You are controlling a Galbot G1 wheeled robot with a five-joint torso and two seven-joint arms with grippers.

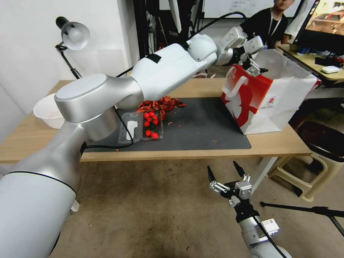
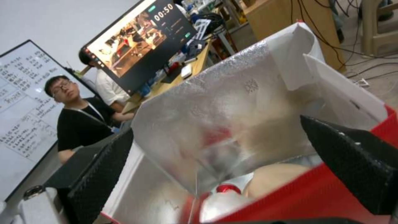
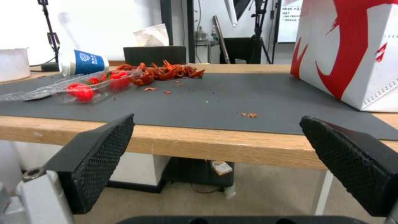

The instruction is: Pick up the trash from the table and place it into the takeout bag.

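The takeout bag stands on the right end of the table, partly on the dark mat. My left gripper hovers open over the bag's mouth, holding nothing. In the left wrist view it looks down into the foil-lined bag, where a beige bowl and a red can lie. A blue-and-white paper cup lies on its side at the table's left. My right gripper waits open in front of the table's front edge, facing the mat and the bag.
A clear clamshell of red tomatoes and a heap of red shells lie mid-mat. A white bowl sits far left by a desk lamp. A stool and a tripod leg stand on the right.
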